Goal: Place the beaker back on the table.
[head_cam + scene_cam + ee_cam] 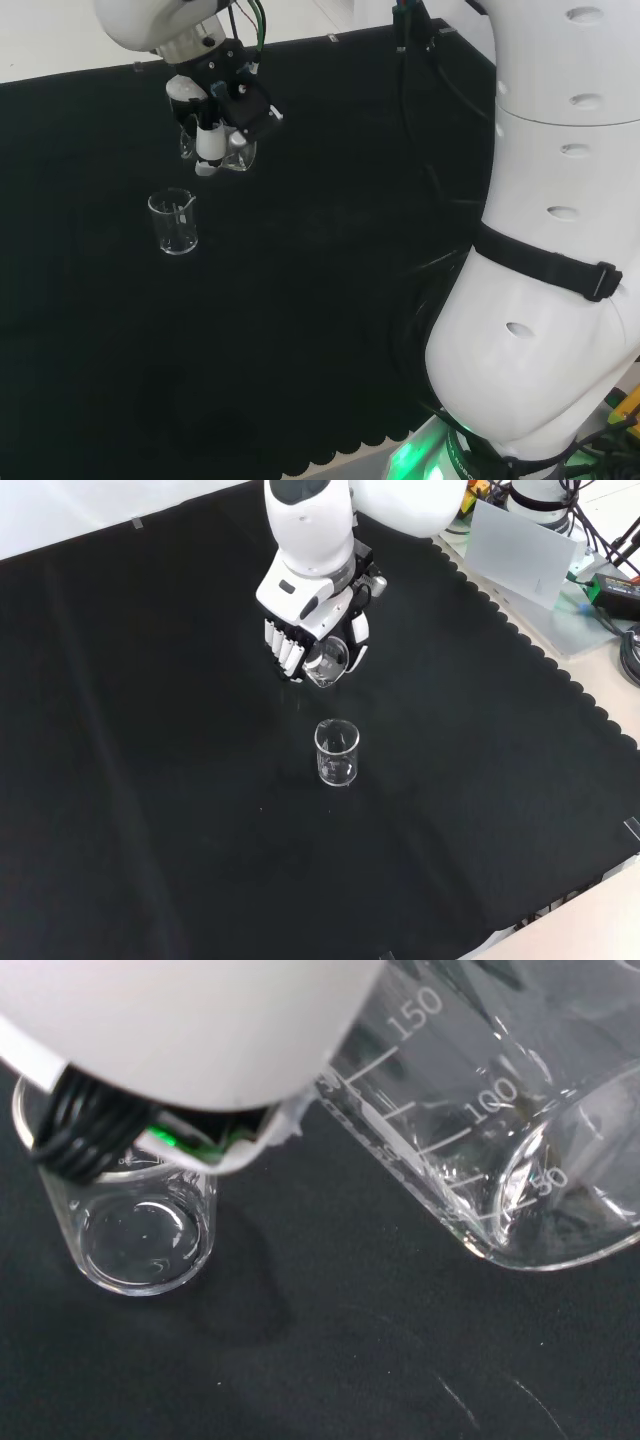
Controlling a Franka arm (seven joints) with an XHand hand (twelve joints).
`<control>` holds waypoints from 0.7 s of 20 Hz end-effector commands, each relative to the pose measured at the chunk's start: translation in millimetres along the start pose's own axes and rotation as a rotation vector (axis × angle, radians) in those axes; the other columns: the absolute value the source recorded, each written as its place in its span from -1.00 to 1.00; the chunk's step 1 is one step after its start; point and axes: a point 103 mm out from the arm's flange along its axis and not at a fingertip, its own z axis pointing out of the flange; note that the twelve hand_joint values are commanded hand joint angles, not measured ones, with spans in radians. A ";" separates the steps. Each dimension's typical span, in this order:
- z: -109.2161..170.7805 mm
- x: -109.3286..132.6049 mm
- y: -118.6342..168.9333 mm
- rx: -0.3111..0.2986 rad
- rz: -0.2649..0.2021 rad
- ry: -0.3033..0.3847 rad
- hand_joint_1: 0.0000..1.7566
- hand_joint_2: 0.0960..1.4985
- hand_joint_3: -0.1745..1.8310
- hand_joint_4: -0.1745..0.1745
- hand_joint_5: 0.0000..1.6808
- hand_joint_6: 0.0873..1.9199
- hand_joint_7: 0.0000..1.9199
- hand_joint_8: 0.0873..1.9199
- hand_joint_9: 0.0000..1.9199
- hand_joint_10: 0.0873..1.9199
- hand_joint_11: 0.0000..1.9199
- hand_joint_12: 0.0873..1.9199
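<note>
Hand (pixel 318 630) curled (fingers down), arm overhead

clear glass beaker (pixel 327 661), blk/wht hand (pixel 300 630), blk cloth (pixel 150 780)

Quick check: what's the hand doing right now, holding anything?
Hand: shut on a clear glass beaker, held above the black cloth. A second, smaller beaker stands free on the cloth nearby.

In the wrist view, a blurry white part of the hand (pixel 180 1020) covers the rim of the small beaker (pixel 140 1235) under it. The big beaker (pixel 500 1130) held in the hand is cut off by the picture's edge. In the front view, the fingers (pixel 285 645) hide most of that beaker.
</note>
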 end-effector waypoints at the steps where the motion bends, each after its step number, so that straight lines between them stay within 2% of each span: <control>1: -4.2 11.1 3.7 0.004 0.004 -0.004 0.63 -0.42 0.12 -1.00 0.29 -0.03 0.39 -0.19 0.36 -0.20 0.29 -0.22; 7: 2.7 -6.9 -2.5 -0.008 0.008 0.036 0.63 -0.42 0.12 -1.00 0.29 -0.03 0.39 -0.19 0.36 -0.20 0.29 -0.22; 14: 6.0 -16.4 -7.1 -0.031 0.012 0.079 0.64 -0.42 0.12 -1.00 0.29 -0.03 0.39 -0.19 0.36 -0.20 0.29 -0.22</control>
